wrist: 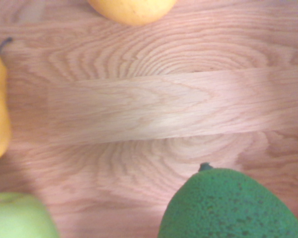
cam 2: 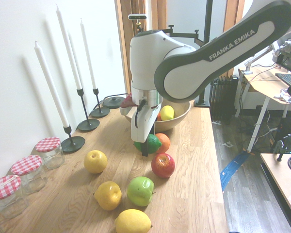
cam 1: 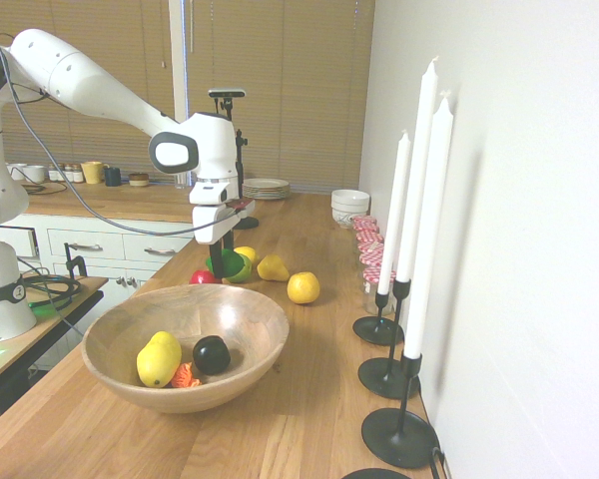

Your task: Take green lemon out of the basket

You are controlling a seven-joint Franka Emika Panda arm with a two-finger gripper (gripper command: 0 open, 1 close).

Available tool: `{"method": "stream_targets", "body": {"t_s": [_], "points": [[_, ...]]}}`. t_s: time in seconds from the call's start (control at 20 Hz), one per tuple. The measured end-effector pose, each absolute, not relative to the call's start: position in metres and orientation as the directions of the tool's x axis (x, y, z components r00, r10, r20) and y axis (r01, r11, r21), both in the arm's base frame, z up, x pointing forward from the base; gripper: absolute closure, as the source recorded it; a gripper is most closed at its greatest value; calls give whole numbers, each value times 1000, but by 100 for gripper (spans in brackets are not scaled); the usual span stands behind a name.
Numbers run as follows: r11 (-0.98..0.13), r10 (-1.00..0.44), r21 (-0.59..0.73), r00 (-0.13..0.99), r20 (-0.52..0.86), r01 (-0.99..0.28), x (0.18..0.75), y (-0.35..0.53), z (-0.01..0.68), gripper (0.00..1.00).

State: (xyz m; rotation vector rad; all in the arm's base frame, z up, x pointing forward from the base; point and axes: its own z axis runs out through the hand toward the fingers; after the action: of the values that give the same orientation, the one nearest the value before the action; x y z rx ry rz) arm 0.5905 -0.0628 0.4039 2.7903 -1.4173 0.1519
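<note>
The green lemon (cam 2: pixel 149 143) is held above the counter (cam 2: pixel 194 194), outside the basket (cam 2: pixel 180 116), in the gripper (cam 2: pixel 144 145). One dark finger stands against its side. The other is hidden behind the fruit, but the jaws grip it. The wrist view shows the lemon (wrist: pixel 233 206) close below the camera, stem nub up, with bare wood beyond it.

Just behind the jaws lies an orange (cam 2: pixel 163 142), touching or almost touching the lemon. In front of them, slightly to the aisle side, is a red apple (cam 2: pixel 163 165). Farther out are a green apple (cam 2: pixel 140 190) and three yellow fruits (cam 2: pixel 95 161). Jars with red checked lids (cam 2: pixel 49 151) stand well off to the wall side. The basket sits behind the jaws and holds a yellow lemon (cam 1: pixel 159 358) and a black fruit (cam 1: pixel 211 354).

Risks, as I judge them: the lemon is rounded and could roll when the fingers open or lift, perhaps nudging the orange or the red apple. While the jaws are closed on it, a quick rise would carry it up again. A finger dragging sideways could push it toward the counter edge.

The arm's link reads "FRANKA EMIKA". No other writing is legible
</note>
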Motion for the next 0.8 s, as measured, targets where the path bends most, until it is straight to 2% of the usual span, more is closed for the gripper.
{"method": "stream_targets", "body": {"t_s": [0.5,0.8], "points": [[-588,-807,-12,585,78,-809,604,-73,369,100],[-587,-807,-12,583,89,-810,651,-77,354,100]]}}
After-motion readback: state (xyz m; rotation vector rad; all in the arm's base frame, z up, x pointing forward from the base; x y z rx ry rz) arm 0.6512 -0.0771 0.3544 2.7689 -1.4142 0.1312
